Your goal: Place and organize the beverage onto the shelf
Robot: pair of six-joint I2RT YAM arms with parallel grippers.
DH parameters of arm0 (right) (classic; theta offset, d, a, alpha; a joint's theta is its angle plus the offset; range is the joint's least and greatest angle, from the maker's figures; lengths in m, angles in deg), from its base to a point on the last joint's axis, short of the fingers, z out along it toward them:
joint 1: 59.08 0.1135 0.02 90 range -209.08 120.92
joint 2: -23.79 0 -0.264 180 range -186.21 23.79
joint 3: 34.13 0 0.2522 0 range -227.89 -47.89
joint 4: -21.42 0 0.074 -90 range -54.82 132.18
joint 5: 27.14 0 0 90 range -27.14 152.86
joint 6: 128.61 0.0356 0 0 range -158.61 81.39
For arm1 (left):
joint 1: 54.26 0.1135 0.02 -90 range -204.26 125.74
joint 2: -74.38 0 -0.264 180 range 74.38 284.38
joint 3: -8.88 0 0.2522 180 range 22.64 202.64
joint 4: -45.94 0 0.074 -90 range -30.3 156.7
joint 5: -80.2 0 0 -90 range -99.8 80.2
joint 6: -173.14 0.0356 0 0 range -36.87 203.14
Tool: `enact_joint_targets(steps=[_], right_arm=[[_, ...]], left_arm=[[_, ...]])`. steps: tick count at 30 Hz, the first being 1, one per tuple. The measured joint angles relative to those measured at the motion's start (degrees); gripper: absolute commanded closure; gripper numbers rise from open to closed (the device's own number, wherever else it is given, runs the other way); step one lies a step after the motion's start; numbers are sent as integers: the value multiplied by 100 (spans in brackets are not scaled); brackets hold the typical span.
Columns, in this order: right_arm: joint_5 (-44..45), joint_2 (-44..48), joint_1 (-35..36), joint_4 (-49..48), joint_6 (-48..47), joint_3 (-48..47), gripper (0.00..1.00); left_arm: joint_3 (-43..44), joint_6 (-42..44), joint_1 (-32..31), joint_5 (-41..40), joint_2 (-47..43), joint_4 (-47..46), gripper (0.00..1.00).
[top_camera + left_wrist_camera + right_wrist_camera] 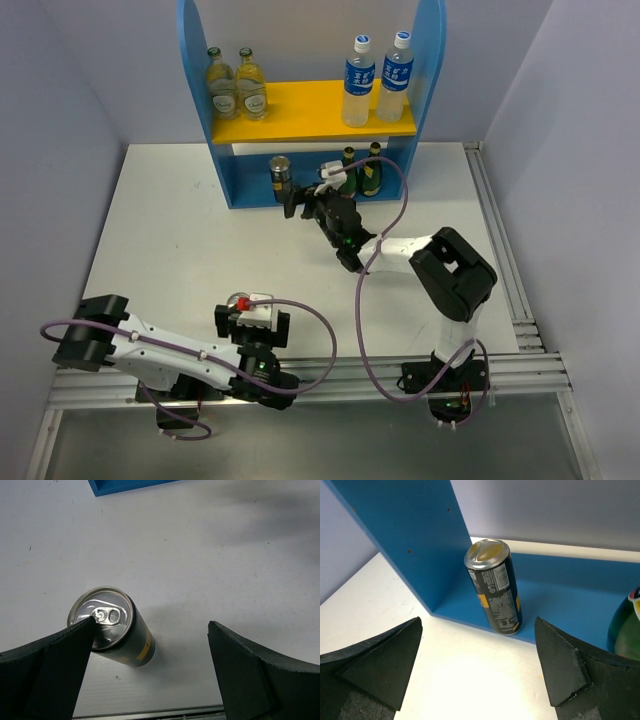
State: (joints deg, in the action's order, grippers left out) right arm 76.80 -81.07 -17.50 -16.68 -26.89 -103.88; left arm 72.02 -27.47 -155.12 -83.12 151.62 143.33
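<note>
The shelf [310, 112] stands at the back of the table. Its yellow upper board holds two glass bottles [236, 84] on the left and two clear plastic bottles [377, 78] on the right. On the lower level a black can [280, 176] stands at the left, and it also shows in the right wrist view [495, 587]. Two green bottles [361, 170] stand at the right. My right gripper [477, 622] is open and empty just in front of that can. A second black can [112, 625] stands on the table near the front edge. My left gripper [151, 625] is open above it, its left finger [60, 655] over the can's top edge.
The blue side panel [405, 535] rises just left of the shelved can. One green bottle [626, 625] sits at the right edge of the right wrist view. The table's metal front rail [330, 375] lies close behind the left gripper [250, 308]. White walls enclose the table.
</note>
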Motion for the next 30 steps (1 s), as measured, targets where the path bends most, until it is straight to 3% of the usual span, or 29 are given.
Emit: enact_joint_targets(steps=[7, 15, 22, 30], right_arm=[[13, 199, 52, -216, 107, 415, 0], [11, 210, 55, -240, 199, 511, 0], [15, 339, 76, -271, 264, 664, 0], [57, 627, 92, -317, 369, 881, 0]], left_arm=[[459, -22, 0, 254, 59, -201, 1], [466, 70, 0, 385, -752, -531, 1], [619, 706, 212, 437, -1462, -599, 1], [-22, 688, 542, 1049, -2028, -643, 1]])
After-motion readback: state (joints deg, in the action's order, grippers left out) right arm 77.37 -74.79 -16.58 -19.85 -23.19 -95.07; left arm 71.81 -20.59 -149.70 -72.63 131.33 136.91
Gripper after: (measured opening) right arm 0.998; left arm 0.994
